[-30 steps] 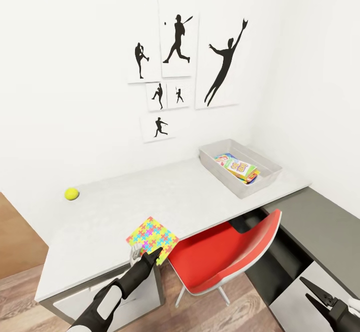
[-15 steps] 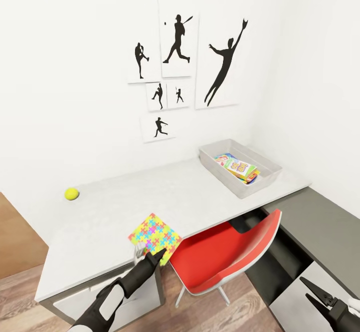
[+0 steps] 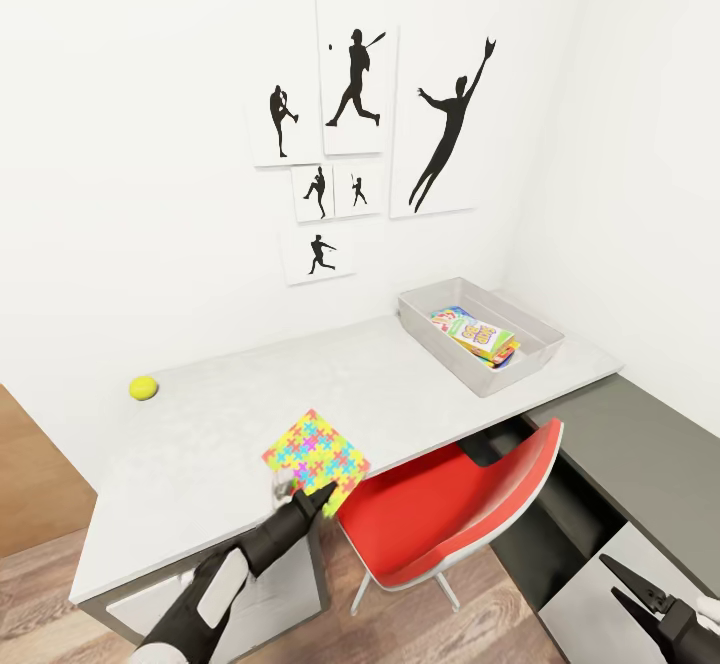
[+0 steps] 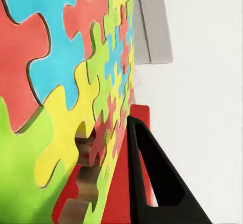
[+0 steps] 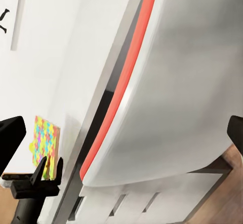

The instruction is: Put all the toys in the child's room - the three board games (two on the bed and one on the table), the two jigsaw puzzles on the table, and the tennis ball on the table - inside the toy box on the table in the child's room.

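The left gripper (image 3: 312,497) is clenched on the near edge of a jigsaw puzzle (image 3: 316,449), holding it tilted above the front edge of the table (image 3: 330,384). The right gripper (image 3: 620,586) hangs with jaws spread, well apart from the toy box (image 3: 533,359), which holds board games (image 3: 476,334). The tennis ball (image 3: 143,387) lies on the table far beyond the left jaws.

There is one jigsaw puzzle (image 3: 316,451), one tennis ball (image 3: 143,387), one toy box (image 3: 481,333), one red chair (image 3: 450,509) and six silhouette pictures (image 3: 357,94).

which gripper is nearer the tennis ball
Left. The left gripper holds a jigsaw puzzle at the table's near edge, across the table from the tennis ball. The right gripper hangs low to the right of the red chair.
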You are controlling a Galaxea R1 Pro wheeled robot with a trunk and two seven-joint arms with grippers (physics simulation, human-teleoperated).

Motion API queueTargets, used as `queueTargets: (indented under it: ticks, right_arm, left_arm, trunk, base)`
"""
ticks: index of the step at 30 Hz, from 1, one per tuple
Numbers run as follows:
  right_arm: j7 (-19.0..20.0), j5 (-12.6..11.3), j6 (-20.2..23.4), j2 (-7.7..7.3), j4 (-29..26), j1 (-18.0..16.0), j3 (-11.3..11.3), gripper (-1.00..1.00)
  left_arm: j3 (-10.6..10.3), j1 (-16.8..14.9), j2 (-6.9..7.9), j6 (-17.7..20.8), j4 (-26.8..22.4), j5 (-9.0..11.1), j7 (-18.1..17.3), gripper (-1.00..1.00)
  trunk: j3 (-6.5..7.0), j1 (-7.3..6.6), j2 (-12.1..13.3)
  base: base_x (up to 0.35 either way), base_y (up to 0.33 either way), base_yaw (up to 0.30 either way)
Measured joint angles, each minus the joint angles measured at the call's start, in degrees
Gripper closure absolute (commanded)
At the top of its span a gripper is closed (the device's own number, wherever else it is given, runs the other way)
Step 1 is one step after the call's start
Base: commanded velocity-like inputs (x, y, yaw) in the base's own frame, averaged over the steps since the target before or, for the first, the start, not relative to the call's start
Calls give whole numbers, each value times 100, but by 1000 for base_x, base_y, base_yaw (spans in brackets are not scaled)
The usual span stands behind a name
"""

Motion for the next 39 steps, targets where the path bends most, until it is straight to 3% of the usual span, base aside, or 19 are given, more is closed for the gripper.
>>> queueTargets:
  ticks: [9, 14, 19, 25, 30, 33, 39]
  right_arm:
    - [0, 8, -2, -8, 10, 0, 0, -100]
    - [24, 5, -18, 5, 7, 0, -7, -100]
    - [36, 2, -22, 39, -27, -1, -4, -100]
    - [34, 2, -34, 59, -37, -1, 0, -100]
    - [52, -1, -28, 68, -49, -2, -1, -100]
    - [81, -12, -25, 70, -40, 2, -16, -100]
    - [110, -40, -24, 70, -17, 6, -42, -100]
  left_arm:
    - [-99, 53, 10, 783, -704, 7, -10, 100]
    - [-139, 90, 29, 1643, -1328, 11, -13, 100]
    - [-665, 342, 57, 2852, -2635, 24, -130, 100]
    - [-878, 558, 63, 3164, -3298, 3, -157, 100]
    - [-1101, 585, 68, 3269, -3364, 15, -170, 100]
    - [-1359, 591, 68, 3464, -3377, 8, -188, 100]
    - [-1509, 592, 66, 3552, -3381, 22, -196, 100]
  trunk:
    - [0, 0, 0]
    - [0, 0, 0]
    - [0, 0, 0]
    - [0, 0, 0]
    - [0, 0, 0]
    - [0, 0, 0]
    - [0, 0, 0]
  base:
    - [0, 0, 0]
    - [0, 0, 0]
    - [0, 0, 0]
    - [0, 0, 0]
    - [0, 0, 0]
    - [0, 0, 0]
    - [0, 0, 0]
